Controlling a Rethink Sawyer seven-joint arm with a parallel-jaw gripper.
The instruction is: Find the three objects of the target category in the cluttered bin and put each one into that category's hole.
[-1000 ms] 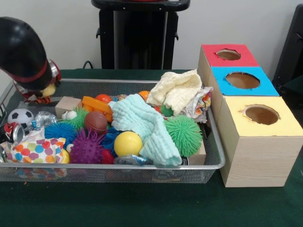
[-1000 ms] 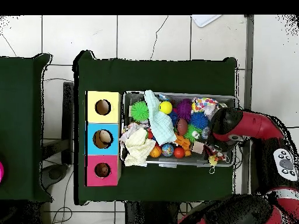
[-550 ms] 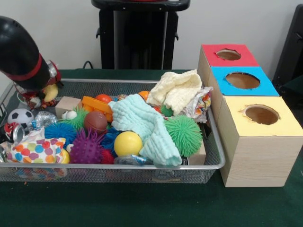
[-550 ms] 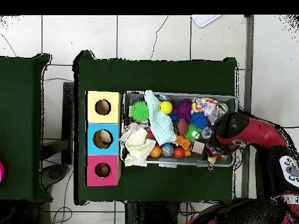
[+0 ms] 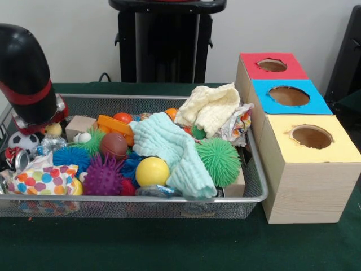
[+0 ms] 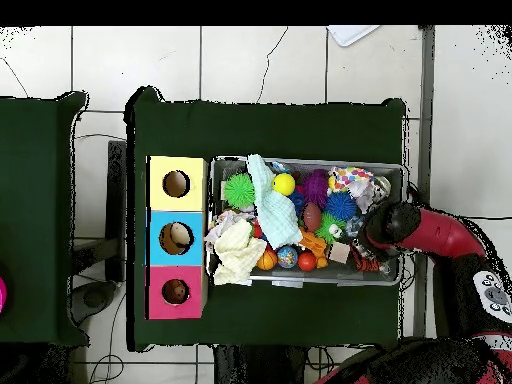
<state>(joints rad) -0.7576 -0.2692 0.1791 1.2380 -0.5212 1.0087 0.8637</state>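
While the arm [image 5: 25, 73] sits low over the far left corner of the wire bin [image 5: 169, 199], its gripper is hidden among the toys, so I cannot tell what it holds. Candidate balls lie nearby: soccer ball [image 5: 23, 139], yellow ball [image 5: 152, 171]. Any lift should rise straight, clear of the cloth [image 5: 169, 148], before crossing to the holed boxes [image 5: 289, 97] at right.

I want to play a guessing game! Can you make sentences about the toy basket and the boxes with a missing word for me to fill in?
1. The smooth ball near the front of the wire bin is ____.
2. The spiky ball beside the mint cloth is ____.
3. The box nearest the camera has a ____ top.
4. The three boxes each have one round ____ on top.

Missing words: yellow, green, yellow, hole
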